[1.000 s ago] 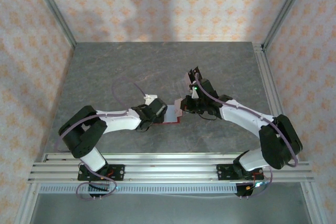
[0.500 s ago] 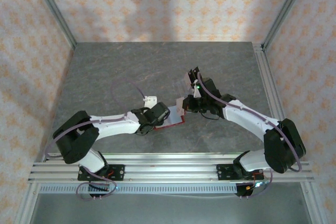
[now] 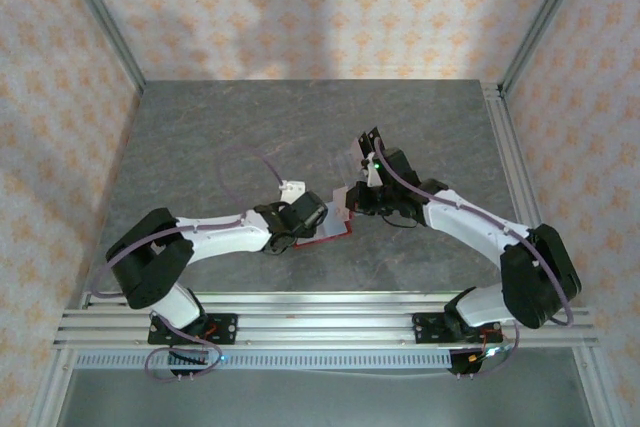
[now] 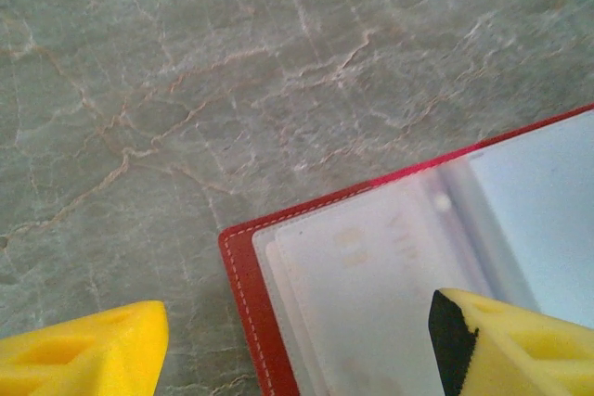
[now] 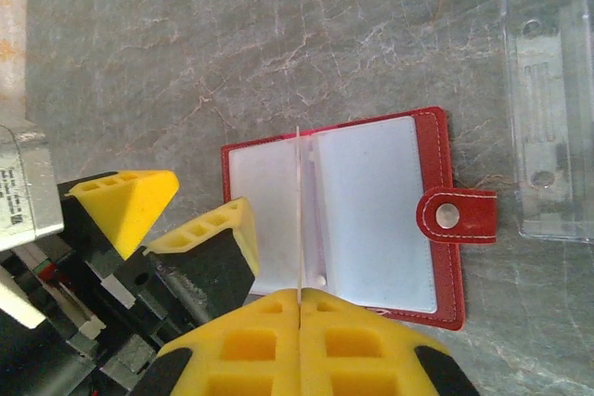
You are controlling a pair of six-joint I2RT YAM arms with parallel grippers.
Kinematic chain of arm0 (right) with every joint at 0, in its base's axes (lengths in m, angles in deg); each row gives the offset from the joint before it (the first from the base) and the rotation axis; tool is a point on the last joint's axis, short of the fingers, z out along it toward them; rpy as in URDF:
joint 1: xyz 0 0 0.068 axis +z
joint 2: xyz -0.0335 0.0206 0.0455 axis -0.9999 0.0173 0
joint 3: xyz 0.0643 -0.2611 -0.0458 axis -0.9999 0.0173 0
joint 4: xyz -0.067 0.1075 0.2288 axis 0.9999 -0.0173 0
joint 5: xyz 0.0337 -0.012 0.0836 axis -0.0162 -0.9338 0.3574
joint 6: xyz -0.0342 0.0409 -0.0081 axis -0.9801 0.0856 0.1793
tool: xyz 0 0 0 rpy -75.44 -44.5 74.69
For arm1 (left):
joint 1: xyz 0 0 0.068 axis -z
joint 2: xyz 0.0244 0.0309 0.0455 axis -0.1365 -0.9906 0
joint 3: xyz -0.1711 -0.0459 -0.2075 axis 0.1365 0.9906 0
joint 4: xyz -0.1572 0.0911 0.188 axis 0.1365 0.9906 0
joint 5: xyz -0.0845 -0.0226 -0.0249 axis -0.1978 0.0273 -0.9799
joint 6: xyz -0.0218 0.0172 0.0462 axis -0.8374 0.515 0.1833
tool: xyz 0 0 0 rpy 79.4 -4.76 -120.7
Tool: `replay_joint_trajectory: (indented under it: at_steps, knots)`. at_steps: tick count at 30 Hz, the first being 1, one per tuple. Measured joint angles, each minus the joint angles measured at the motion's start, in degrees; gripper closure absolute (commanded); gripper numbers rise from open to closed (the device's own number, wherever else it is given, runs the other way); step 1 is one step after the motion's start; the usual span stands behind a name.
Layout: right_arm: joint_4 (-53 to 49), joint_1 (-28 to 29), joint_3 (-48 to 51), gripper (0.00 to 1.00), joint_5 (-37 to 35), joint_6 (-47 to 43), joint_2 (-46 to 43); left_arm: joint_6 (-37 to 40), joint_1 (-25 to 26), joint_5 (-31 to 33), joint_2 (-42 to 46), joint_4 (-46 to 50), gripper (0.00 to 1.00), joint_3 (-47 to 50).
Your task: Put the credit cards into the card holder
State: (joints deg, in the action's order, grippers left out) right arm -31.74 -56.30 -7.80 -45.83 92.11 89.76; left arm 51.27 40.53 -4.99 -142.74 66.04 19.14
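One card [image 5: 298, 210] is mid-delivery right now. It's seen edge-on, standing over the middle fold of the card holder [image 5: 371, 220], which lies open and flat on the table [image 5: 186, 44] with its snap tab sticking out to the side. The right gripper [image 5: 299, 308] has its fingers squeezed together on that card's near edge. Can't tell if the far edge is actually in a sleeve yet or just lined up above it.

The left gripper [image 5: 209, 194] has its fingers spread apart. One is hovering over the holder's outer page, and the other is off over bare table beside it.

So I'd say it's partway: insertion is lined up but not finished. How many cards are already tucked in, no clue, the sleeves are too cloudy. A clear plastic case [image 5: 548, 90] sits just past the holder.
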Motion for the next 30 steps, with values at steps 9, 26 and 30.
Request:
replay_joint_trajectory:
  at_steps: [9,26,30]
  knots:
    - [1.7,1.4,-0.3,1.00,2.1,-0.6,4.1,-0.1,0.0,0.2,-1.0,0.0,0.25,2.8]
    - [10.8,2.8,0.1,1.00,7.1,-1.0,10.2,-0.2,0.0,3.4,0.9,0.1,0.25,5.4]
    - [12.9,3.0,0.5,1.00,7.8,-1.0,11.6,-0.2,0.0,3.7,1.9,0.2,0.25,6.4]
